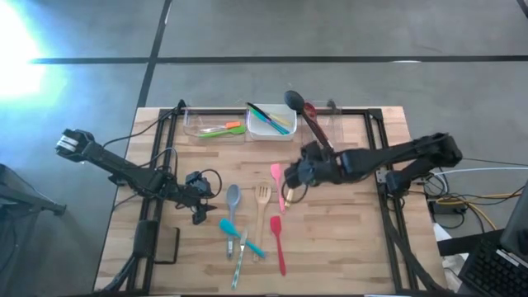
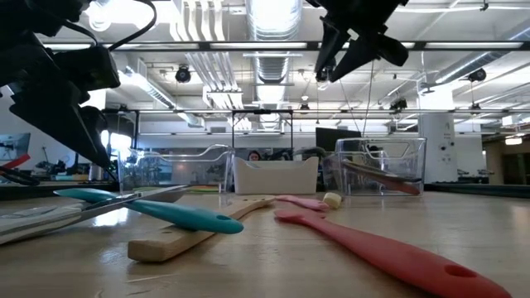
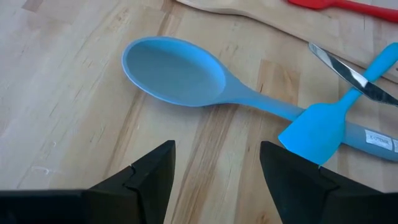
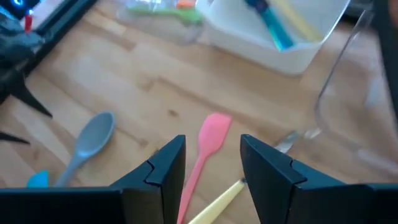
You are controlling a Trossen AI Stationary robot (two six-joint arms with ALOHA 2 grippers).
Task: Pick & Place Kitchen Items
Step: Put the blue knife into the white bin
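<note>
Low in the frame, several utensils [image 1: 247,227] lie loose on the tabletop [image 1: 346,247], unsorted. Left tool [image 1: 200,216] gapes empty beside the grey spoon [image 1: 233,198]; right tool [image 1: 290,195] hangs parted, empty, above the pink spatula [image 1: 275,175]. Farther up, tubs [image 1: 271,122] already hold a few

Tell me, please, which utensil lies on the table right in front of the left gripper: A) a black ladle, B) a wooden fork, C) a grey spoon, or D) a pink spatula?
C: the left wrist view shows the grey spoon on the table just ahead of the open left gripper.
</note>
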